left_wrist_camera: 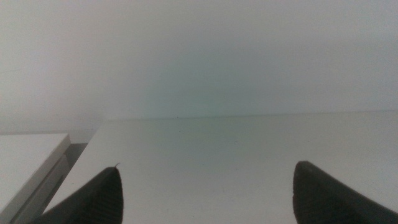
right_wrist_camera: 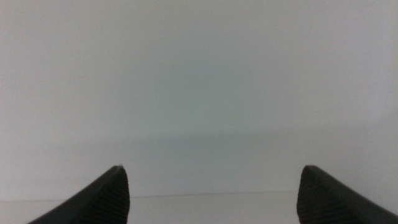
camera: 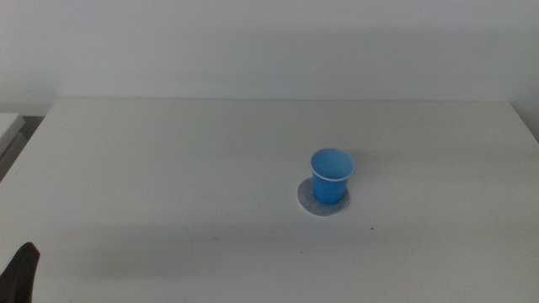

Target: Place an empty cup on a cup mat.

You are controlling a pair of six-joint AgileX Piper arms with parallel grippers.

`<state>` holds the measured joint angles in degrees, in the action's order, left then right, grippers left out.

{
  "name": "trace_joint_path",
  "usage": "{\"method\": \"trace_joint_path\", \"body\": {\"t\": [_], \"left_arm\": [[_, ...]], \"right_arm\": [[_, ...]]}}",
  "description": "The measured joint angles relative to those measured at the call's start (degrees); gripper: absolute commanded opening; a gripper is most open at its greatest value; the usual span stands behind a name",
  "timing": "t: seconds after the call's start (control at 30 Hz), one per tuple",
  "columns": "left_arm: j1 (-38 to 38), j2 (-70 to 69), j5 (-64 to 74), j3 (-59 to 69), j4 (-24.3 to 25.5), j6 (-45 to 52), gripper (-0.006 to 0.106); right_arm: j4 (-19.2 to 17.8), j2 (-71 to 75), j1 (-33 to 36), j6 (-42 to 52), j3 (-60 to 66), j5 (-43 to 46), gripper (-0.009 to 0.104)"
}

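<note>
While cup (camera: 332,175) hides much of cup mat (camera: 324,201), both grippers (left_wrist_camera: 205,196) (right_wrist_camera: 211,196) gape wide w/ nothing held.

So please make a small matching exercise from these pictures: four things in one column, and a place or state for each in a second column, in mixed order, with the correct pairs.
Things:
1. small bright blue plastic cup
2. flat round speckled grey cup mat
3. left claw
4. right claw

Places or states:
A. lies flat on the white table, under another thing
B. open, with only a pale blank surface ahead
C. stands upright and empty
D. open, over the table's near left corner

Pairs: 1-C, 2-A, 3-D, 4-B
</note>
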<state>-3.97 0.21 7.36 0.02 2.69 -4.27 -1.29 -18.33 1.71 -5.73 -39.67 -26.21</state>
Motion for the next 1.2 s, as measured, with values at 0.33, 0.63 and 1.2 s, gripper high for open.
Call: {"method": "trace_joint_path", "body": {"t": [0.33, 0.63, 1.2], "left_arm": [[0.0, 0.0, 0.0, 0.0, 0.0, 0.0, 0.094], [0.0, 0.0, 0.0, 0.0, 0.0, 0.0, 0.094], [0.0, 0.0, 0.0, 0.0, 0.0, 0.0, 0.094]], "right_arm": [[-5.78, 6.37, -1.83, 3.23, 11.74, 2.46, 0.093], [-3.71, 17.9, -3.82, -1.66, 33.37, 8.82, 0.093], [-2.65, 18.04, -3.91, -2.78, 39.42, 16.51, 0.093]]}}
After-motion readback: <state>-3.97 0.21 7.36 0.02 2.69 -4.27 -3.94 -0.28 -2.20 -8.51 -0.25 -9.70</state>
